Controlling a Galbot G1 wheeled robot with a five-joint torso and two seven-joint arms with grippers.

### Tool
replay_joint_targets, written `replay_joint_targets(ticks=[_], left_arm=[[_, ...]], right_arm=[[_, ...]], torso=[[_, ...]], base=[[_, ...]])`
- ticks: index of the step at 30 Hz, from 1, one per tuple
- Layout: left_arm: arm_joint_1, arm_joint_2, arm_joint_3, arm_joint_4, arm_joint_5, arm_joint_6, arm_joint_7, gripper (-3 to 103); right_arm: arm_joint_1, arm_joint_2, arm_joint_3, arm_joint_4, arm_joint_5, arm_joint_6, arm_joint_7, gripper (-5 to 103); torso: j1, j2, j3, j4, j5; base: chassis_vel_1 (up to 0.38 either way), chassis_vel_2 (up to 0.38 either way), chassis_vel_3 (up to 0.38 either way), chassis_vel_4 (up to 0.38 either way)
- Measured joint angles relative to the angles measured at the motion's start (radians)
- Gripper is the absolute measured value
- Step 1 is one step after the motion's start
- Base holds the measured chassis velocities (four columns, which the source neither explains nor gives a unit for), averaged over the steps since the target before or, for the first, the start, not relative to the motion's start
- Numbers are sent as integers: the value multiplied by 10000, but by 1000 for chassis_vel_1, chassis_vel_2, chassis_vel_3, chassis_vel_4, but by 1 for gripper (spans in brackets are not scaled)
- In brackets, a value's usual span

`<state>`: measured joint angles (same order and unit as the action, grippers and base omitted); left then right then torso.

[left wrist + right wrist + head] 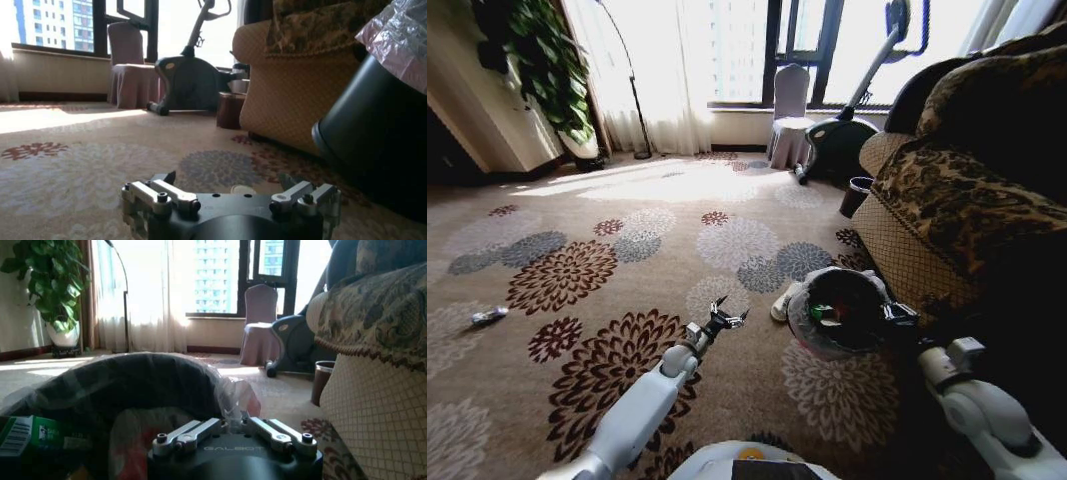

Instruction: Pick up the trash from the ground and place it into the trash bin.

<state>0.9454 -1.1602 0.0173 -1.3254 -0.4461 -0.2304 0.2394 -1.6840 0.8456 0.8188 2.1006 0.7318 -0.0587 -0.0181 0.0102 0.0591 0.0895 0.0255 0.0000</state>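
Currently: L gripper (727,319), jaws spread wide, empty, low over carpet (577,230) just left of trash bin (799,325). White scrap (782,301) lies against bin's far-left rim, just ahead-right of L claw; long axis runs away from robot. R gripper (900,313) pinched on bin's right rim, liner between its fingers. Small litter item (489,316) far left of bin. Sofa (967,200) crowds bin's right; open carpet on its left.

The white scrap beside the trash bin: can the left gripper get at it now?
Probably yes: the left gripper, jaws open, hovers over bare carpet near the white scrap, nothing between. The trash bin stands just beyond.
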Motion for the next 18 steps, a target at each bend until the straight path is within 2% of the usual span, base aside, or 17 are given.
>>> replay_joint_targets(ticks=[9, 18], left_arm=[[-474, -250, 409, 791, 241, -79, 214, 100], [-971, -879, 953, 1866, 516, -290, 378, 100]], right_arm=[[-14, 0, 76, -9, 9, 0, -2, 0], [-110, 94, 126, -143, -189, 178, -2, 0]], torso=[[1, 0, 2, 3, 0], [7, -2, 7, 5, 1]], base=[[-11, 20, 15, -17], [-96, 104, 97, -111]])
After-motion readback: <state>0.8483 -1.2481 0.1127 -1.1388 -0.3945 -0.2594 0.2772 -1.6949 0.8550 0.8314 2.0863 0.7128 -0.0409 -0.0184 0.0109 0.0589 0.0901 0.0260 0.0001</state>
